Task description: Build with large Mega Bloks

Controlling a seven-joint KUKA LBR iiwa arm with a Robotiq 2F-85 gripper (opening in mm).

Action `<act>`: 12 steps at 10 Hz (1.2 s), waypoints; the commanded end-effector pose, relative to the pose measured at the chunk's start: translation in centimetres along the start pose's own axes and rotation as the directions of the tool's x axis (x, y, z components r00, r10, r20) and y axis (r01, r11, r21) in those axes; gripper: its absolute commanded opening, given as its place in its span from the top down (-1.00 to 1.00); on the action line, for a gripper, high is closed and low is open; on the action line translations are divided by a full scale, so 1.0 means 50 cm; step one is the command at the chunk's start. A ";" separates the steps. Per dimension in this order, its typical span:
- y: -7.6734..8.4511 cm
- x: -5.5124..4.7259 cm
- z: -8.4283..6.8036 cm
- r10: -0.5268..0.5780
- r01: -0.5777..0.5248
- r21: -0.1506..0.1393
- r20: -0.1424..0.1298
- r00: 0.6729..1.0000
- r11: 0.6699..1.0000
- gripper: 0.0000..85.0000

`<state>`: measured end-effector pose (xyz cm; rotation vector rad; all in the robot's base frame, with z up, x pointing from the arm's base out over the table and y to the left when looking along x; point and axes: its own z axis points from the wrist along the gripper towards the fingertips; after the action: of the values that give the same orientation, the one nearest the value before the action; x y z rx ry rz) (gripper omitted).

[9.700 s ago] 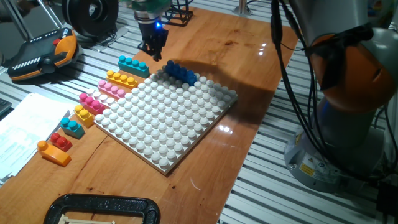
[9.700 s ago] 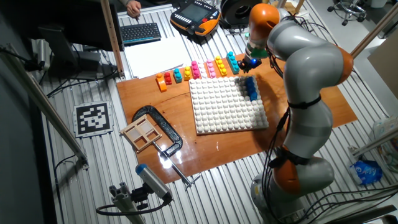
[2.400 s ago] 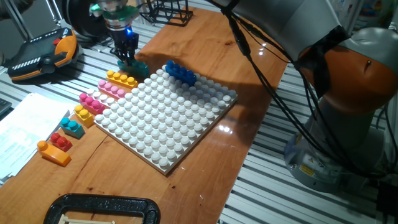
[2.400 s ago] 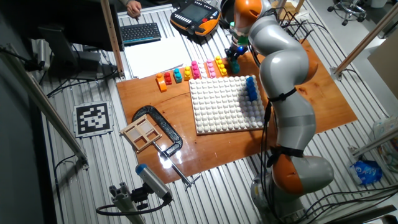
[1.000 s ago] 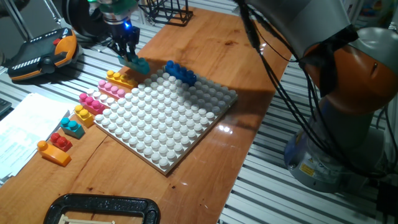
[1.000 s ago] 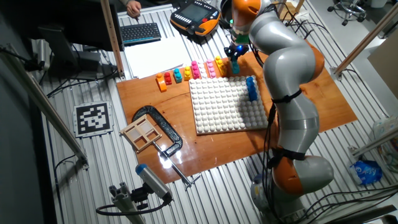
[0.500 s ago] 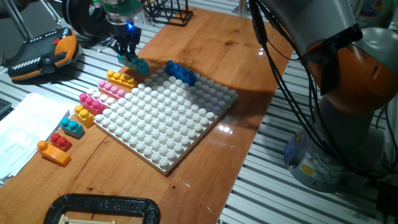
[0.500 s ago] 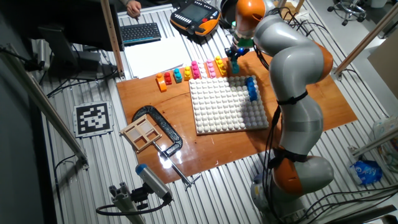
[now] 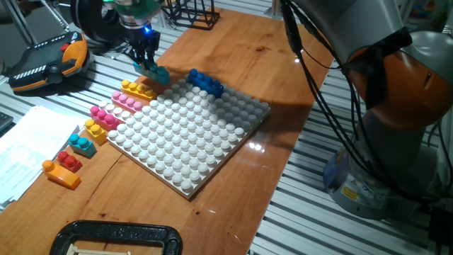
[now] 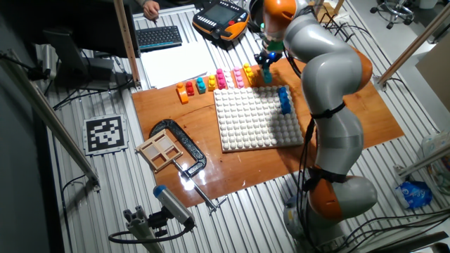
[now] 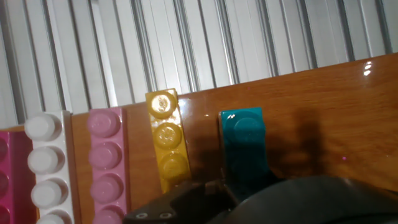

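Gripper [image 10: 266,61] at board's far edge, over brick row; dark blue brick [image 10: 285,100] on white baseplate [image 10: 253,123], right edge.

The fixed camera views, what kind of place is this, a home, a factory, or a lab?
Most likely a robotics lab: a large robot arm, a teach pendant and a printed marker tag.

Glossy plastic bricks [image 11: 166,143], seemingly varnished wood [image 9: 233,42].
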<state>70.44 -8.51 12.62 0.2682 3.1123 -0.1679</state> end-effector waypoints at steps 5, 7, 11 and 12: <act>-0.049 0.075 -0.095 0.056 -0.056 0.015 -0.042 0.998 0.998 1.00; -0.049 0.109 -0.101 0.070 -0.070 0.016 -0.042 0.997 0.997 1.00; -0.019 0.190 -0.084 0.116 -0.116 0.000 -0.003 0.993 0.993 1.00; -0.020 0.208 -0.076 0.116 -0.116 0.000 0.003 0.993 0.993 1.00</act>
<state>59.97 -7.33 16.18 0.4464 3.0811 -0.1658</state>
